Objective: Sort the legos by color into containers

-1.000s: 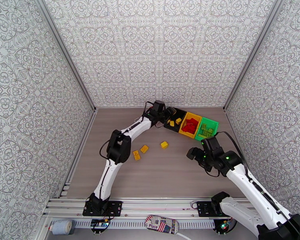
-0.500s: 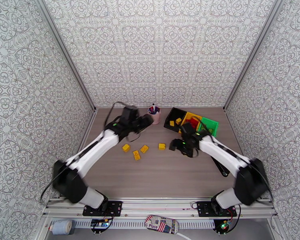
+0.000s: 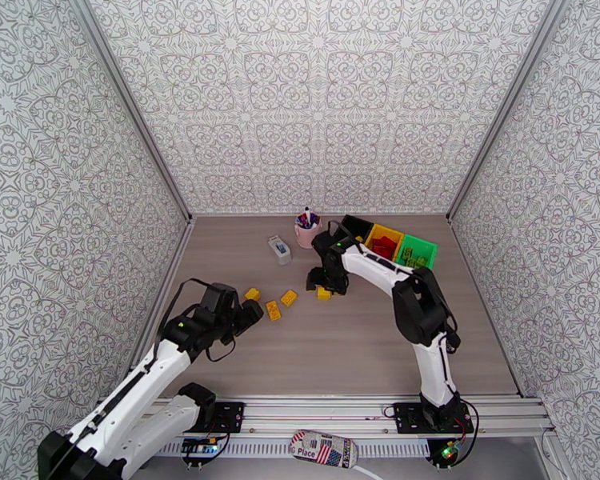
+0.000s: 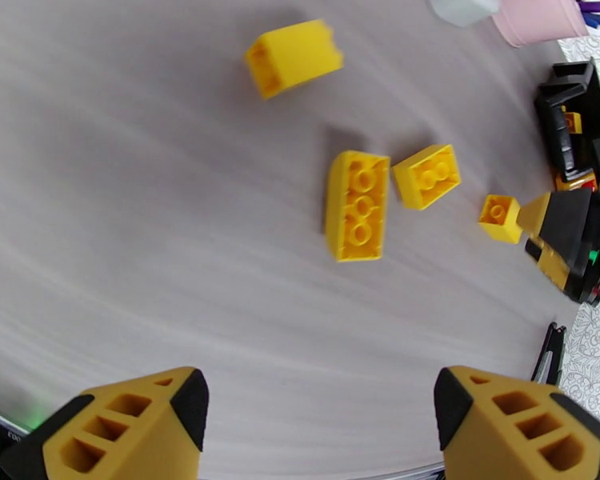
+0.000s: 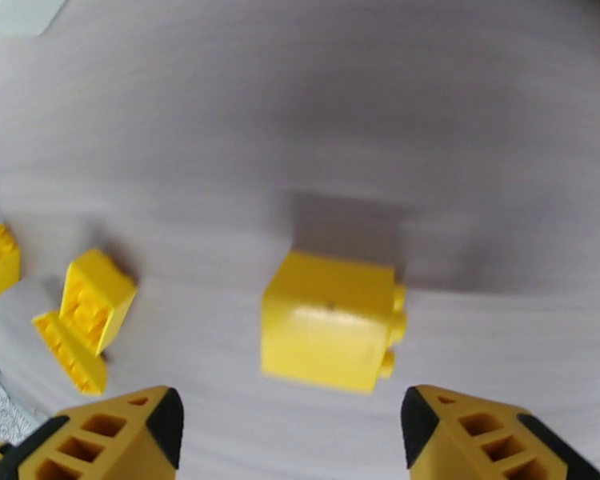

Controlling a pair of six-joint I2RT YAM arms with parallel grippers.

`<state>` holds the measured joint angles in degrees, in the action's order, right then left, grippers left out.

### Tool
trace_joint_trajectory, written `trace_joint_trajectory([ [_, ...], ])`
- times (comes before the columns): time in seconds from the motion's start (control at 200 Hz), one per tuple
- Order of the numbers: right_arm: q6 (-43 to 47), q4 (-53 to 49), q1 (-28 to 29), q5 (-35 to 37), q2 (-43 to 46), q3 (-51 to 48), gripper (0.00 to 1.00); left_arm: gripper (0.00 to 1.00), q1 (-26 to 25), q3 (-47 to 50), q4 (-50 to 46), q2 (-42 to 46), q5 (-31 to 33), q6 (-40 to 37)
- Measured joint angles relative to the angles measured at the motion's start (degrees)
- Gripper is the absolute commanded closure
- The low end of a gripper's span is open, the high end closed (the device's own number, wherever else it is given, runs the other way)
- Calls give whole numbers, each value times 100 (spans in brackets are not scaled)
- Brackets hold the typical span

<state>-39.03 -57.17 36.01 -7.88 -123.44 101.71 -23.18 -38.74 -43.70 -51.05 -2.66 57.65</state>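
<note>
The left claw [image 4: 320, 402] hung over the worktop [image 3: 340, 346], jaws wide apart and empty, near three loose yellow legos [image 3: 273, 310]. The right claw [image 5: 292, 418], jaws likewise apart and gripping nothing, hovered low over a fourth yellow brick [image 5: 332, 330] lying on its side near the black bin [image 3: 358, 226]. Red bricks [image 3: 382, 248] lay in the yellow bin [image 3: 396, 232] and green ones [image 3: 414, 254] in the green bin [image 3: 420, 238] beside it.
</note>
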Motion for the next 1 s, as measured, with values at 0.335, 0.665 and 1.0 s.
trace_joint_trajectory([
  [0.335, 9, -208, -17, 31, -651, 452, 39, 20, 11, -245, 90, -981, -68, -114],
  [0.665, -17, -96, -227, -50, -680, 446, 61, 20, 9, -907, 516, -2079, -374, -448],
  [1.0, -13, -11, -1008, -190, -48, 474, 62, 14, -111, -2828, 1058, -4111, -1266, -1169],
])
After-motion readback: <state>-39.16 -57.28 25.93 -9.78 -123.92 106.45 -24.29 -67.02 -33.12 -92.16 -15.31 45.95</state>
